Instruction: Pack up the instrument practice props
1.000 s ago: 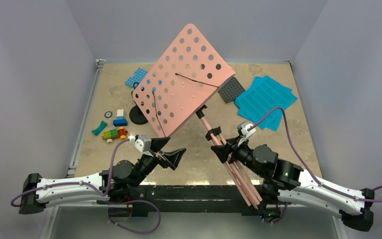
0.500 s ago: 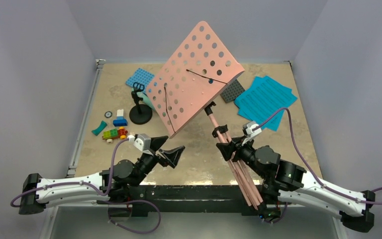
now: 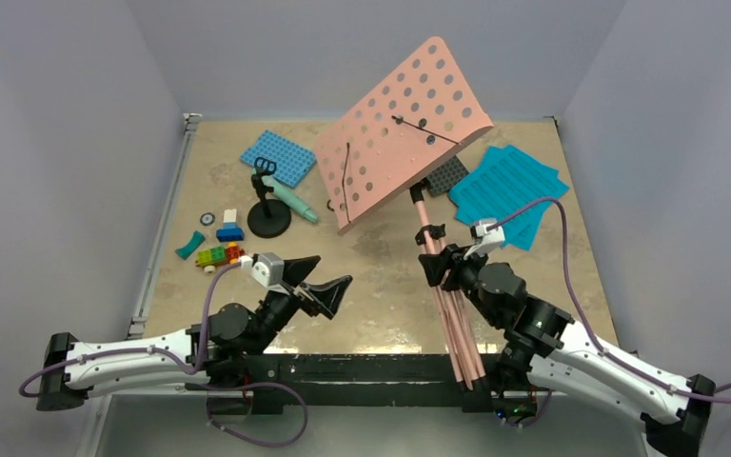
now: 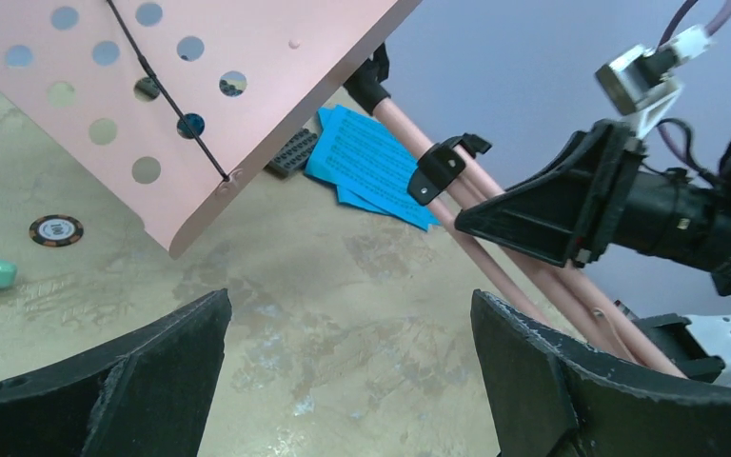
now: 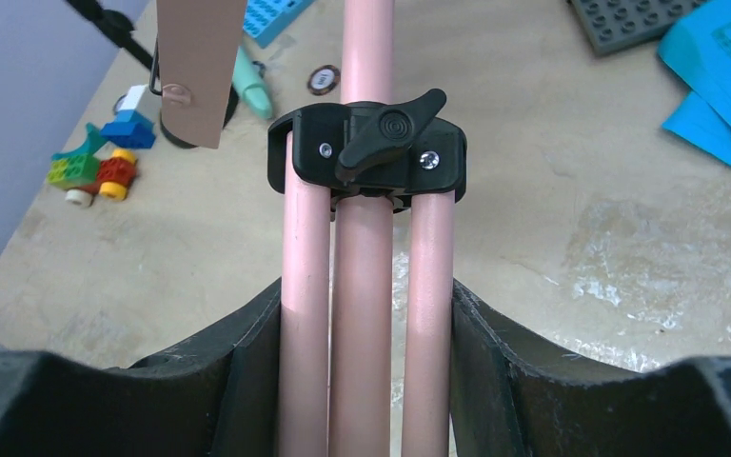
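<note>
pink stand [image 3: 385, 157] tilted (legs folded), pages [image 3: 509, 186] flat

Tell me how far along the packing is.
Done: nothing looks packed yet. In hand: the right pincer grips the pink music stand by its folded legs, board tilted above the table; the left pincer is open and empty. Left: cyan sheet-music pages, mint microphone and black mic stand sit on the table.
</note>
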Motion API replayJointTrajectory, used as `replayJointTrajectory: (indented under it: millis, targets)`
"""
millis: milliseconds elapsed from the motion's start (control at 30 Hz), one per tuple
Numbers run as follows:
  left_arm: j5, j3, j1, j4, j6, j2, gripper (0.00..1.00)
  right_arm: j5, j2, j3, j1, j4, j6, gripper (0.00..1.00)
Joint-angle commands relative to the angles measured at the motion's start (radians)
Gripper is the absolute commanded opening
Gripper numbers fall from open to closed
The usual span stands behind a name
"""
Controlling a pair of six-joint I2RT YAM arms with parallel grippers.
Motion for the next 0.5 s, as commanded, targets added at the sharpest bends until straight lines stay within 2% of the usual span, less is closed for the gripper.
replayJointTrajectory:
  millis: [0, 300, 467]
  targets:
    - [-0.002, 0.032, 0.001, -0.057, -0.010, -0.055, 1.00, -0.052, 0.032, 0.100, -0.087, 0.440, 0.116, 0.00]
    - [-0.036, 0.015, 0.002, -0.104, -0.016, -0.106, 1.00, -0.234, 0.222, 0.103, -0.273, 0.544, 0.221, 0.00]
    - [-0.044, 0.001, 0.000, -0.113, -0.023, -0.121, 1.00, -0.267, 0.295, 0.100, -0.317, 0.588, 0.264, 0.00]
